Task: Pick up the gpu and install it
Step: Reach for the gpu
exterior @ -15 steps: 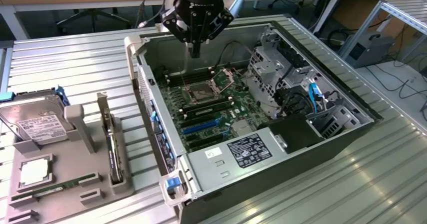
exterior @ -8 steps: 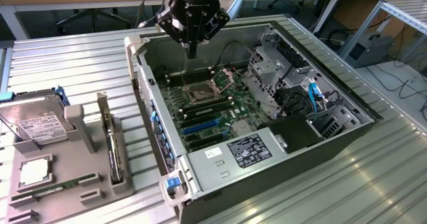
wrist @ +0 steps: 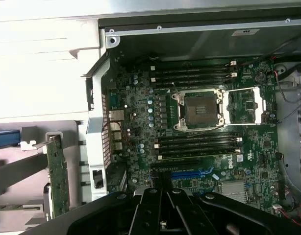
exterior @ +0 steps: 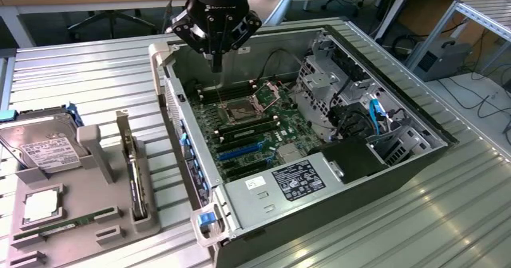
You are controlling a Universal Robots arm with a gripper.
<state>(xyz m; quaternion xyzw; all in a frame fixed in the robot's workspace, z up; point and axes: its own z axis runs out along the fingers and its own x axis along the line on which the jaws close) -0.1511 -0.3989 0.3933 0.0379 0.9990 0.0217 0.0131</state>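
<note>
- Gpu (exterior: 134, 178) (wrist: 57, 178), the thin flat dark expansion card with a silver metal bracket at one end, is sitting on the grey plastic parts tray (exterior: 80, 247). That's outside the case, roughly 9 o'clock from it in the exterior view.
- It seems to stand on its long edge in a slot of the tray with the bracket at the far end. Edge-on like that, I can't say how deep it sits. In the wrist view its board face looks greenish.
- The black robot gripper (exterior: 215, 63) (wrist: 159, 198) hangs over the far end of the open grey metal computer case (exterior: 264, 199). It's about 1 o'clock from the card and well apart from it.
- Fingers are pressed together with nothing between them, pointing straight down.
- Under the gripper is the green motherboard (exterior: 276, 127) (wrist: 136, 112) with its square metal-framed CPU socket (exterior: 238, 109) (wrist: 197, 110). A long blue expansion slot (exterior: 239, 152) (wrist: 189, 173) runs at 6 o'clock of the socket.
- Sharing the tray are a silver boxy hard drive (exterior: 44, 145) at 10 o'clock from the card, plus a square silver processor chip (exterior: 40, 207) and a narrow green memory stick (exterior: 64, 226) around 8 o'clock.
- Tray and case both rest on a ribbed metal table (exterior: 399, 226).
</note>
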